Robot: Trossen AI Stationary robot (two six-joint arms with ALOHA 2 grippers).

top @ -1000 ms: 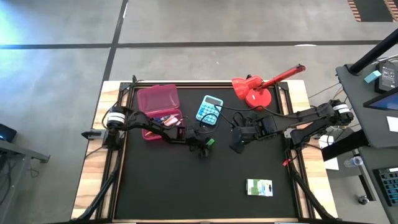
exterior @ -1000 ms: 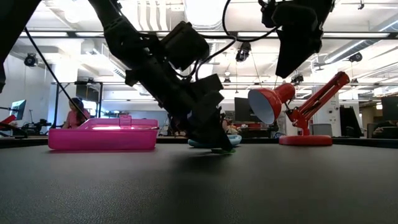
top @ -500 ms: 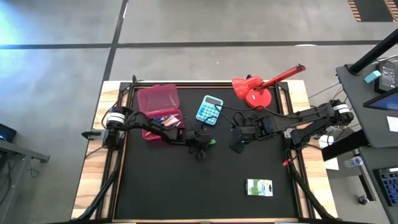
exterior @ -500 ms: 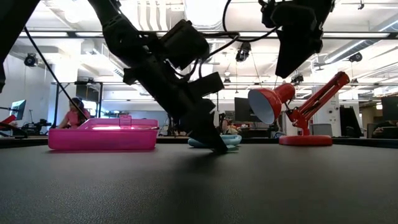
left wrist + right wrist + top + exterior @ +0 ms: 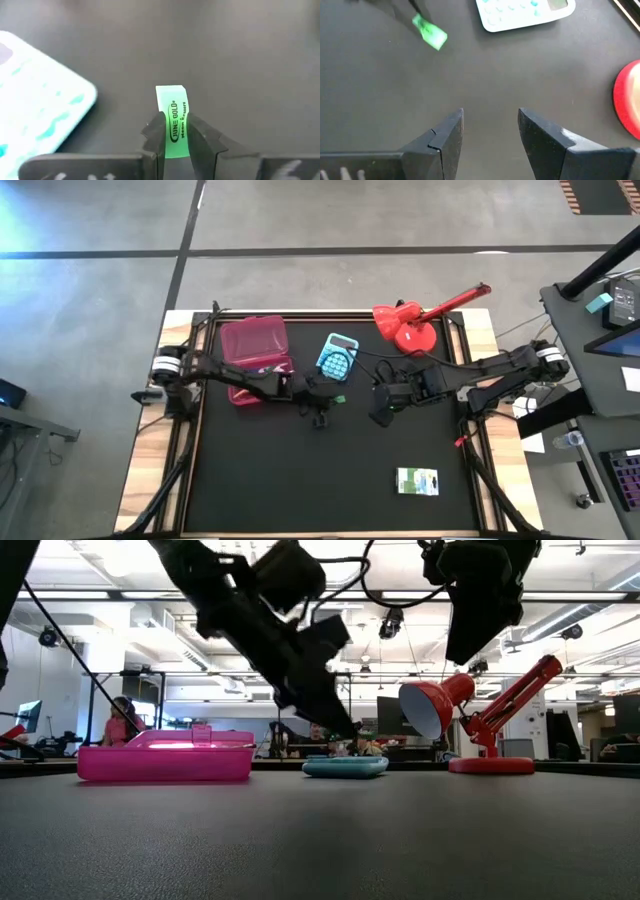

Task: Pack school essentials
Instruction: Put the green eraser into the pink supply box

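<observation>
now left gripper (image 5: 176,131) is pinching the green eraser (image 5: 175,120), lifted off the mat near the calculator (image 5: 337,357). right gripper (image 5: 490,131) is hovering open to the right.

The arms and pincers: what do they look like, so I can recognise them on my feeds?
Both arms are dark and slender, with black cables along them and a white band near each base. The left pincer and right pincer each have two matte black, wedge-shaped fingers on a dark crossbar.

An open-plan office or lab: ceiling strip lights (image 5: 330,592), desks with monitors (image 5: 392,722).
</observation>
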